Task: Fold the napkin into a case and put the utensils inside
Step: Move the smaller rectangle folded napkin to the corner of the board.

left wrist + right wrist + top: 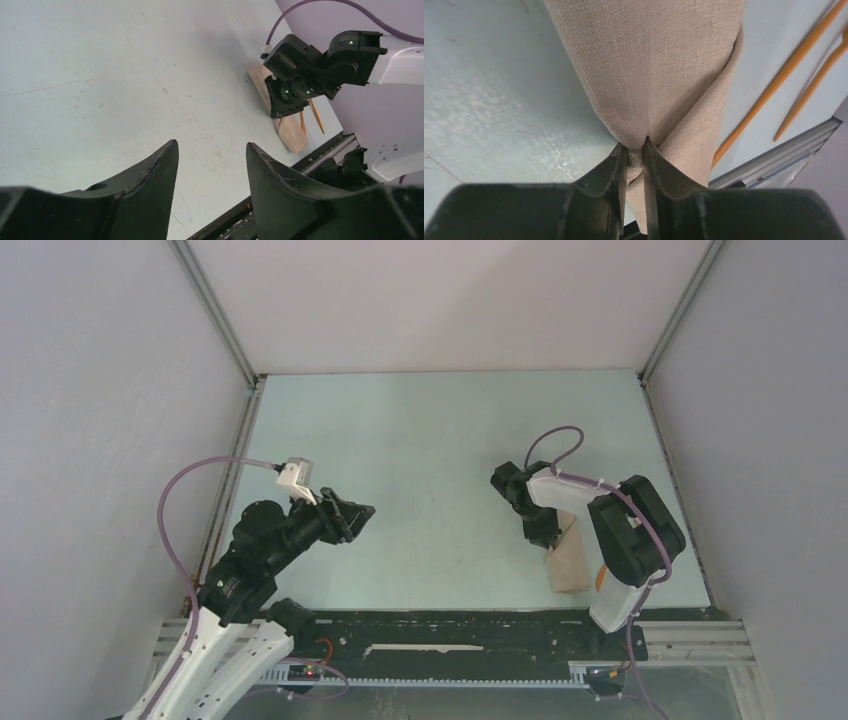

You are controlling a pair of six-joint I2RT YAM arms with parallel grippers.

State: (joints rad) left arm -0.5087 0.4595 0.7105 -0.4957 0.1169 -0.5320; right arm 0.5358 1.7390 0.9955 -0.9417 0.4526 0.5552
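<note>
The beige napkin (568,562) lies folded into a narrow strip near the table's front right; it also shows in the left wrist view as the napkin (292,134) and fills the right wrist view as the napkin (649,70). My right gripper (541,530) is shut on a pinched fold of the cloth, seen as the right gripper (635,146). Two orange utensils (774,85) lie on the table to the right of the cloth, apart from it; only a bit of orange shows of the utensils (599,577) from above. My left gripper (357,517) hovers open at the left, holding nothing.
The pale green table (430,440) is enclosed by grey walls with metal corner posts. A black strip and rail (450,625) run along the front edge, close to the napkin. The right arm's white link (620,600) stands over the utensils.
</note>
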